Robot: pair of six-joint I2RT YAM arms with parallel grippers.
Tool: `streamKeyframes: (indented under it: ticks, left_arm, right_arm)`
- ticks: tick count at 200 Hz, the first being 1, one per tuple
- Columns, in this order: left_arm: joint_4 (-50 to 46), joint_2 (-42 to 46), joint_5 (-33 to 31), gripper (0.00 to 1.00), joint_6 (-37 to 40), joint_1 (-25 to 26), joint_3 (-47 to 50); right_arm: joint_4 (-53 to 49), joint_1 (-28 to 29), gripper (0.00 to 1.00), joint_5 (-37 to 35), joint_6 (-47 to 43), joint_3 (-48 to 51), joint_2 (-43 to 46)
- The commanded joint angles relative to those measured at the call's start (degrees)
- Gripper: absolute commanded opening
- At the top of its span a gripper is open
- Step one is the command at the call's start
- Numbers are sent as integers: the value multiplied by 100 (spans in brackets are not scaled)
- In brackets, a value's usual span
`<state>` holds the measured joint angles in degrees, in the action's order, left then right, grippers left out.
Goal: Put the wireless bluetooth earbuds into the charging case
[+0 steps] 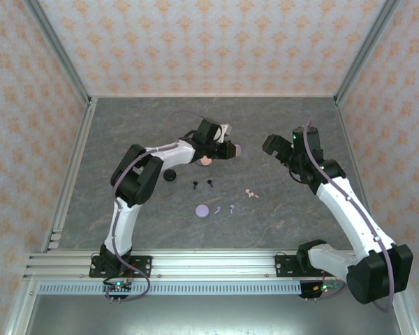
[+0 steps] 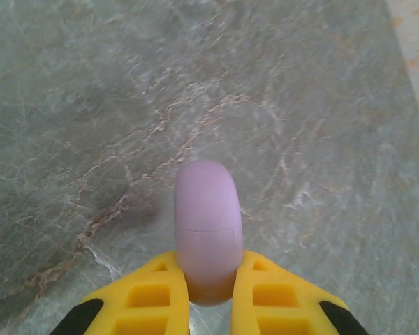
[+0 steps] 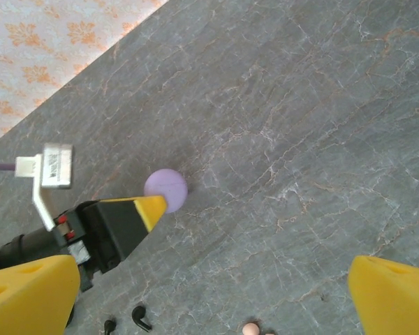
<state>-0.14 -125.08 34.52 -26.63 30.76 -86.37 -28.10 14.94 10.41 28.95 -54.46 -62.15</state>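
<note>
My left gripper (image 2: 211, 293) is shut on a lilac charging case (image 2: 208, 223), held edge-on above the table with its lid seam closed. From above, this case (image 1: 239, 149) sticks out of the left gripper (image 1: 228, 149) at mid-table. The right gripper (image 1: 272, 149) stands open a short way to its right, with nothing between its fingers (image 3: 394, 293). In the right wrist view the held case (image 3: 166, 187) is ahead and to the left. On the table lie two black earbuds (image 1: 203, 184), a pink pair (image 1: 250, 193) and two lilac earbuds (image 1: 224, 208).
A second lilac case (image 1: 203, 210) lies flat beside the lilac buds. There is a black case (image 1: 170, 175) to the left, and a pink case (image 1: 206, 160) lies under the left arm. Patterned walls enclose the table on three sides.
</note>
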Motion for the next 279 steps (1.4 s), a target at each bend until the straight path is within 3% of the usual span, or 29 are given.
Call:
streamKeyframes:
  ticks: [1,103,168,212,243,279]
  left_arm:
    - [-346,-157,109,0,-218,29,-475]
    - [-1086,-286,-177,41,196,30,-784]
    - [-1577,361,-554,51,628,-32,-883]
    - [-1378,1502,-907,53,694,-217,-128]
    - [-1156,2593,-1224,57,651,-505,677]
    - [-988,3744,-1511,63,492,-971,1642]
  right_arm:
    - [-134,-35,99,-154,34,102,153]
    - [-366,-42,99,-175,-179,19,186]
    - [-820,-39,99,-117,-484,-226,160]
    - [-1084,-5,99,322,-714,-362,98]
    - [-1161,451,100,471,-847,-477,-48]
    - [-1246,1655,100,75,-967,-756,-526]
